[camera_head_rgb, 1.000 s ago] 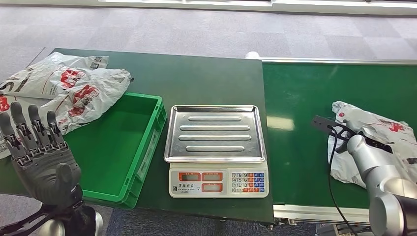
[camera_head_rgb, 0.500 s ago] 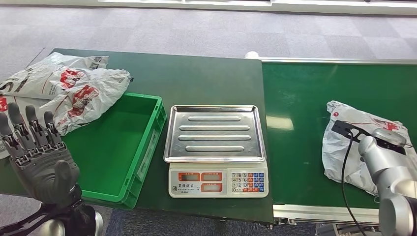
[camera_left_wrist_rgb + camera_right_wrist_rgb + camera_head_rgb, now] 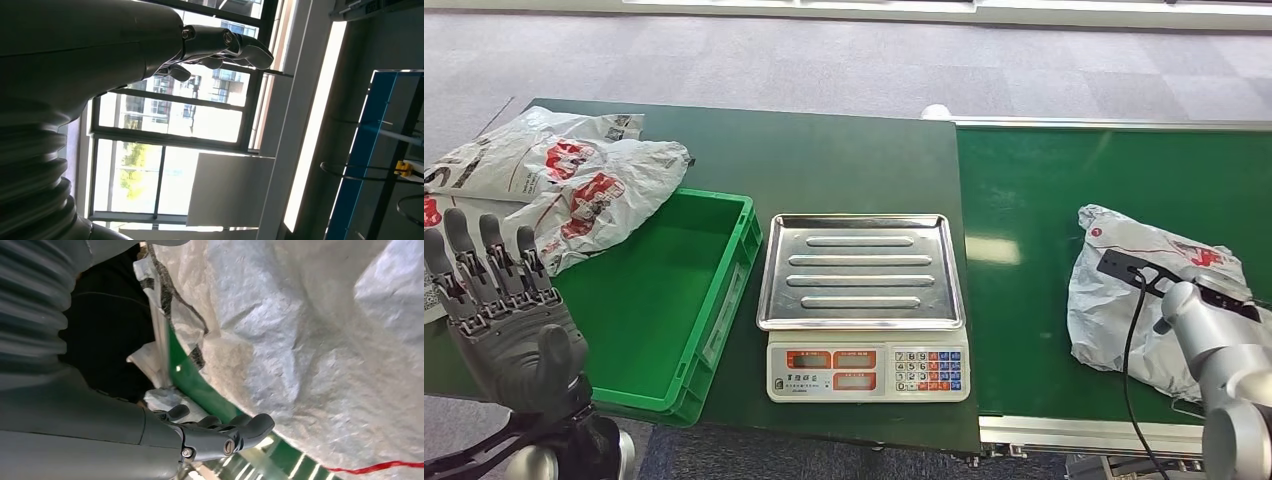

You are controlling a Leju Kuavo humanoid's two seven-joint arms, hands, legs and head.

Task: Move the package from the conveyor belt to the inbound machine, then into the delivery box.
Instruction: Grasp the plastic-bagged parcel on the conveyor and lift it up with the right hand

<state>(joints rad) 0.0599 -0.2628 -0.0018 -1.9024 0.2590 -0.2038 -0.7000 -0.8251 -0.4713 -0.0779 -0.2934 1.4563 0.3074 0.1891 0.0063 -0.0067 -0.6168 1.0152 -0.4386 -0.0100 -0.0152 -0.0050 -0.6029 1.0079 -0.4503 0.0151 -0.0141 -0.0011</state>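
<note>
Grey carpet tiles surround a dark green table that abuts, on its right, a bright green conveyor belt with a metal rail along its near edge. On the belt lies the package, a crumpled grey-white plastic mailer with red print; compared with one second ago it sits further left along the belt, its left edge closer to the table seam, with bare belt between the two. The right hand lies against the package's right part. The wrist view shows its fingers extended beside the plastic, with belt visible between them and the bag; whether they grip it cannot be told. The inbound machine, a scale with a steel tray, stands at the table's near edge, just left of the seam. The delivery box, an open green crate, sits just left of the scale. Further bags overlap the crate's far left corner. The left hand is raised at the table's near left corner, fingers spread and holding nothing, unchanged from before.
</note>
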